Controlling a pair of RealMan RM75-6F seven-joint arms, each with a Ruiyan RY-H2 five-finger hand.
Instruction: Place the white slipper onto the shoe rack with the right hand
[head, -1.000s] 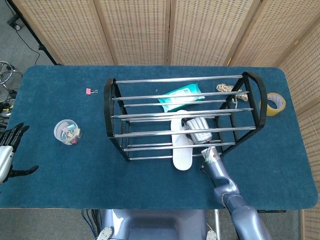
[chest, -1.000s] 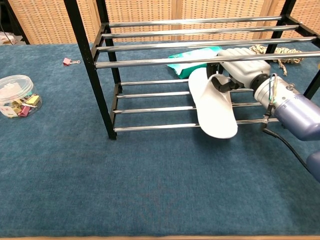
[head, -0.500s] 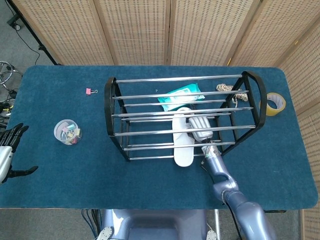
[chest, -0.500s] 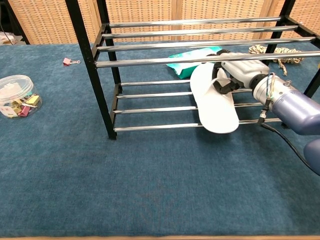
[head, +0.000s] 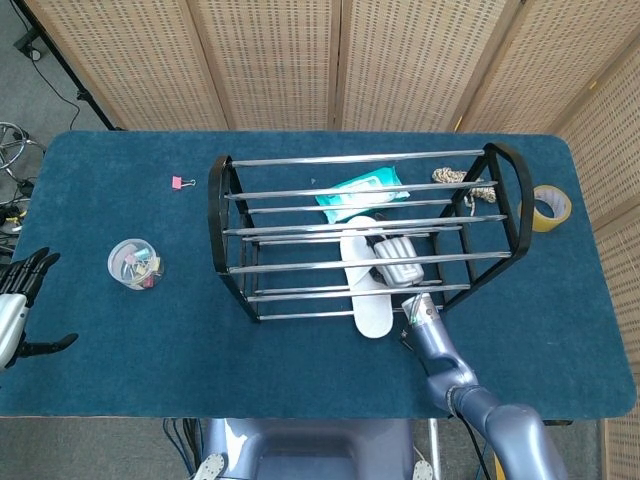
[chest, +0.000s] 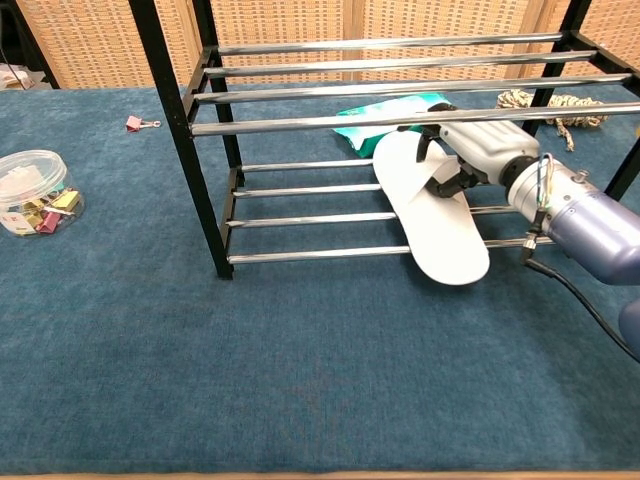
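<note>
From the head view, the right hand (head: 397, 261) is reaching into the rack (head: 365, 232) with its fingers opening to let go of the slipper (head: 364, 283), which is lying across the lower rails, heel poking out toward the table's (head: 120, 350) front edge, while the left hand (head: 18, 300) is hanging off the left edge, fingers spread and holding nothing. From the chest view, the right hand (chest: 478, 150) is releasing the slipper (chest: 432, 213) at its strap, the sole sitting tilted on the bottom rails of the rack (chest: 205, 160) with the heel overhanging the front rail.

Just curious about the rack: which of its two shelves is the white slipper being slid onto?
The lower shelf of the shoe rack. The right hand is releasing the white slipper on it, beneath the bare upper shelf.
</note>
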